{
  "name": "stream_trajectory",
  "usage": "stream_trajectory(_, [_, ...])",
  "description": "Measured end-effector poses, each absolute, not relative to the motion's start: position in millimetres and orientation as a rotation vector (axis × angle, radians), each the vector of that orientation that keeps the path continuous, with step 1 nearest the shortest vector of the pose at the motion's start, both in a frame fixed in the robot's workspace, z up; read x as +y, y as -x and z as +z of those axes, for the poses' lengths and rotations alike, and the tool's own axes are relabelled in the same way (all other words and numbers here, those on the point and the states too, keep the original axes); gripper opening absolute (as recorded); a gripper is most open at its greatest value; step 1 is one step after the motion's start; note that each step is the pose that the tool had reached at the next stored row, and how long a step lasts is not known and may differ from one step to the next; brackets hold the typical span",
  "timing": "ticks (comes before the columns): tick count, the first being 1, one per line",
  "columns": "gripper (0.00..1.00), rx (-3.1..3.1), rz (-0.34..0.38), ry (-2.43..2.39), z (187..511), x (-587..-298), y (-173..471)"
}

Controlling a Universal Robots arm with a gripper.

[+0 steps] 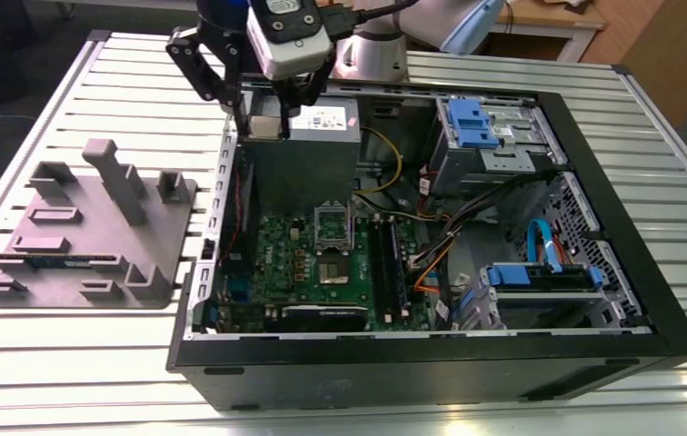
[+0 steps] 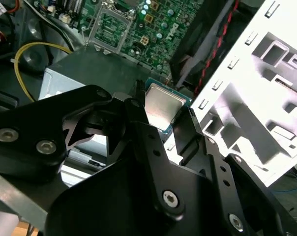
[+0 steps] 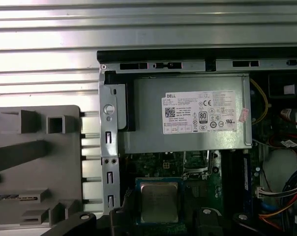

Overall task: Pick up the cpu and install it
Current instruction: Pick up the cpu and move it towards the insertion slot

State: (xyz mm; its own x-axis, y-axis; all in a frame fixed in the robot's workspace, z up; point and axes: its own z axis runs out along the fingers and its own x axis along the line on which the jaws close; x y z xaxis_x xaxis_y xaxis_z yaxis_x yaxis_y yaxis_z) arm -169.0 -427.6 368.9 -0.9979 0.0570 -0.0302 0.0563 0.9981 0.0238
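Note:
The cpu (image 2: pixel 163 105) is a small silvery square chip with a greenish rim, and my gripper (image 2: pixel 163 112) is shut on it, one black finger (image 2: pixel 138 118) on each side. In the first wrist view the cpu (image 3: pixel 159 200) hangs above the green motherboard (image 3: pixel 153 164), a little short of the open metal socket frame (image 3: pixel 195 164). In the exterior view my gripper (image 1: pixel 268 123) hovers over the case's back corner on that view's left, by the grey power supply (image 1: pixel 307 150). The socket frame (image 1: pixel 332 227) lies further forward on the motherboard (image 1: pixel 307 272).
The open black computer case (image 1: pixel 441 363) lies on a slatted metal table (image 1: pixel 77 363). A grey parts fixture (image 1: pixel 89 227) stands at the exterior view's left. Cables (image 1: pixel 441 245), blue drive cages (image 1: pixel 543 277) and a yellow wire (image 2: pixel 28 54) crowd the case's interior.

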Motion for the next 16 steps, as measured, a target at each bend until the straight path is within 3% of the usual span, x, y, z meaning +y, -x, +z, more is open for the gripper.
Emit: stream_trajectory(16, [0.47,3.111,0.036,-0.088,365.5,-427.6,127.1])
